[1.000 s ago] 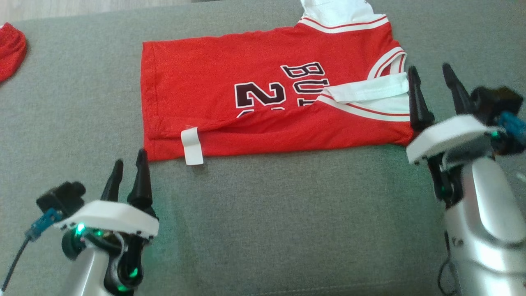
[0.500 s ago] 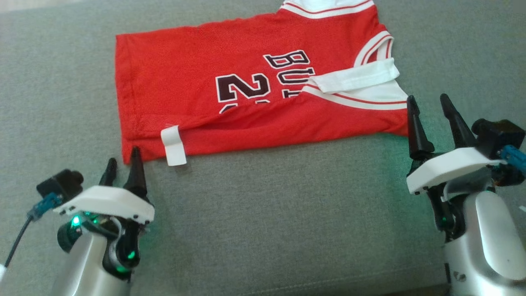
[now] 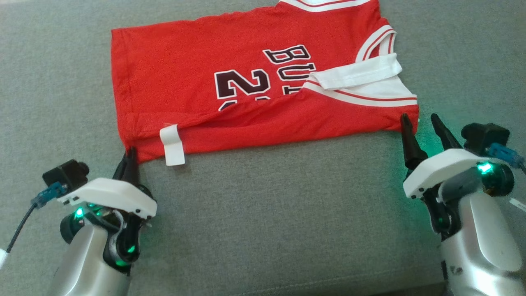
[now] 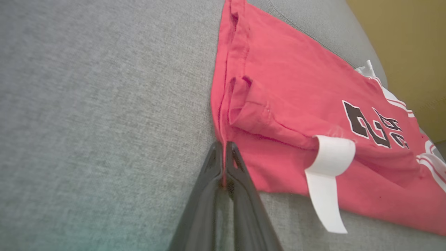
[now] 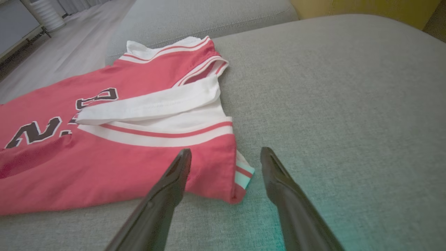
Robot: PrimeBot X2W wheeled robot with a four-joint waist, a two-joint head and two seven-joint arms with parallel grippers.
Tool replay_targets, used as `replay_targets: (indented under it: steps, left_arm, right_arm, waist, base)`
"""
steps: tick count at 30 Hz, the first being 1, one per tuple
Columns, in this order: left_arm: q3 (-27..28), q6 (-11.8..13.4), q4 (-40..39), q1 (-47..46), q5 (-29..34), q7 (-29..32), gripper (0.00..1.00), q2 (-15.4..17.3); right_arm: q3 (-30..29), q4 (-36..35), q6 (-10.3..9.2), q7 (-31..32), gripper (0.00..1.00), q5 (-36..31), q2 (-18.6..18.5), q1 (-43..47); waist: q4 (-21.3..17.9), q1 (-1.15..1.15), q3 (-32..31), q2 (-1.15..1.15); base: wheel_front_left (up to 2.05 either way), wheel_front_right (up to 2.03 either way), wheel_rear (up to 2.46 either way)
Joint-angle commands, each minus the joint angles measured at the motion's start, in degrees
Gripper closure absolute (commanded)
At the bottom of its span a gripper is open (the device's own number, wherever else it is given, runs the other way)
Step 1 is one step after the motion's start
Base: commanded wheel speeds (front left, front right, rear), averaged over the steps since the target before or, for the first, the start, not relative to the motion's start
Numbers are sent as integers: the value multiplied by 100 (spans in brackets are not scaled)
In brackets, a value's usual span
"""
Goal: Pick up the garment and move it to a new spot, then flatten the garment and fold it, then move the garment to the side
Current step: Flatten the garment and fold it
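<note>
Left gripper (image 3: 130, 155): fingers pinched together on the near hem corner of the garment (image 3: 185, 74), likely as an anchor for the next fold. The garment lies part-folded on the grey cushion (image 3: 267, 213), white tag (image 3: 172, 144) out. Right gripper (image 3: 419, 120): spread wide, holding nothing, at the shoulder corner, probably to grip there.

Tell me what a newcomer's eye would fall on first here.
The red jersey with dark lettering, partly folded, dominates, spread across the grey cushion. At its near left corner the left gripper has its jaws shut on the hem, close to a white tag. At the near right corner the right gripper hovers with jaws open, one finger over the cloth and one over the cushion.
</note>
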Motion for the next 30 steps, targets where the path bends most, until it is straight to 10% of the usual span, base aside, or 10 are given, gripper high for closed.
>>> replay_targets:
  steps: [1, 8, 12, 30]
  left_arm:
    - [69, -22, -18, 8, -38, 106, 100, 43]
    - [57, -73, -29, -14, -78, 24, 100, -7]
    - [58, -128, -56, -46, -112, -11, 100, -18]
    - [341, -129, -1164, -275, -409, 269, 100, 292]
  right_arm:
    - [99, -117, 23, 20, 0, 13, 1, -204]
    - [53, 832, 23, 239, 4, 327, 1, -550]
    - [152, 1145, 23, 293, 100, 639, 1, -727]
    - [-242, 514, 23, 1511, 100, 1540, 2, -1465]
  waist:
    - [25, 0, 6, 0]
    - [149, 0, 9, 0]
    - [184, 0, -34, 0]
    - [130, 0, -486, 0]
  base:
    - [0, 0, 0]
    - [0, 0, 0]
    - [0, 0, 0]
    - [0, 0, 0]
